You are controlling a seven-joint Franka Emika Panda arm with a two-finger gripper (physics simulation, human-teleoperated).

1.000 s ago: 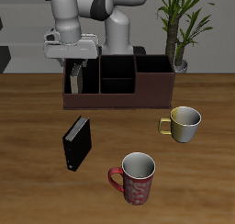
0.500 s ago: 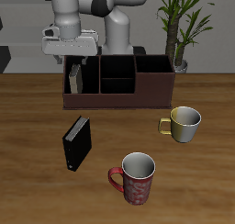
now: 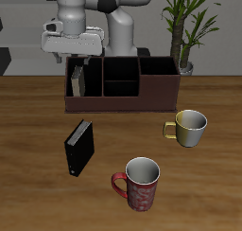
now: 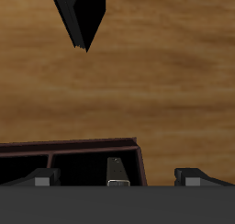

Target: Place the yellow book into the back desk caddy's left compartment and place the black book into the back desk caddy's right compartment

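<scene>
The yellow book point(image 3: 77, 80) stands upright in the end compartment of the back desk caddy point(image 3: 123, 103), leaning slightly. My gripper point(image 3: 74, 62) hangs open just above that compartment, holding nothing. In the wrist view the book's top edge point(image 4: 116, 170) shows inside the caddy point(image 4: 83, 150), between my spread fingertips point(image 4: 41, 178). The black book point(image 3: 78, 147) stands on the table in front of the caddy, nearer the front edge, and the wrist view also shows the black book point(image 4: 81, 15). The caddy's other compartments look empty.
A pale yellow mug point(image 3: 190, 128) stands in front of the caddy's other end. A red patterned mug point(image 3: 139, 184) sits near the table's front edge beside the black book. A potted plant point(image 3: 184, 26) stands behind the caddy.
My gripper has risen straight up from the caddy's end compartment. The yellow book has stayed inside it. The black book and the mugs have not moved.
</scene>
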